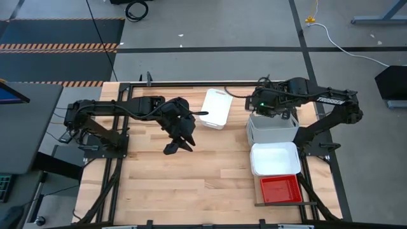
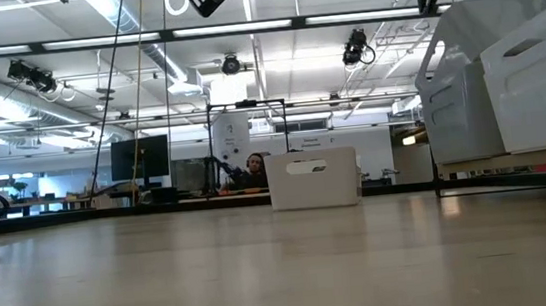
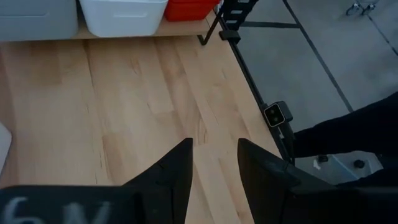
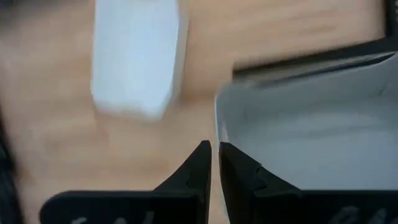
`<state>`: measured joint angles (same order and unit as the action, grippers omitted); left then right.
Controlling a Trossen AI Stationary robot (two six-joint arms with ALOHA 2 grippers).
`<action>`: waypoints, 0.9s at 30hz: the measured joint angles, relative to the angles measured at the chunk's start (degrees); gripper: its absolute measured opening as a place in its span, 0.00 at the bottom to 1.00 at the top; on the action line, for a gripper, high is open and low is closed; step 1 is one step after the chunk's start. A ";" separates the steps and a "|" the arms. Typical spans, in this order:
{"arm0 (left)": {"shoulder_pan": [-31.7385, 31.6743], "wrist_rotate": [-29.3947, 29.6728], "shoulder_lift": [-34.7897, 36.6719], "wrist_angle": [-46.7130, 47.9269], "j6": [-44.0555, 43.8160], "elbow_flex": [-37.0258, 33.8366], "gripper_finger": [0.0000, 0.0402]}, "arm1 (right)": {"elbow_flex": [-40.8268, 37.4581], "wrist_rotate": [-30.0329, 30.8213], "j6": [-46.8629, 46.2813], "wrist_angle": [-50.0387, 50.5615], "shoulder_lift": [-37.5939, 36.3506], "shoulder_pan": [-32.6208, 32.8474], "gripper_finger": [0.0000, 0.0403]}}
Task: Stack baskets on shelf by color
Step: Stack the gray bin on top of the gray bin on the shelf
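Right tool (image 4: 214, 163) hangs over the light grey plastic basket (image 1: 272, 129) at 2 o'clock on the desk (image 1: 191, 184), fingers nearly shut, gripping nothing. Left tool (image 3: 214, 171) at 10 o'clock, fingers partly open, empty. White plastic basket (image 1: 275, 157) and red mesh basket (image 1: 280, 189) sit at 4 o'clock; another white basket (image 1: 216, 107) at 12.

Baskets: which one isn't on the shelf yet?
The white basket alone on the tabletop, up near the far edge between the two arms. The grey stack, other white basket and red basket line the right-side shelf.
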<state>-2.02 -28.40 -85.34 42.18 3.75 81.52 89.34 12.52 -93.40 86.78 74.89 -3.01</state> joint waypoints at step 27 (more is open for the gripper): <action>0.32 9.37 0.00 0.43 -12.18 0.00 0.33 | 0.02 -20.17 78.14 3.26 -7.35 -2.12 0.32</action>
<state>-1.71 -19.03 -85.34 42.61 -8.43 81.52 89.36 -7.66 -15.26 90.04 67.54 -5.13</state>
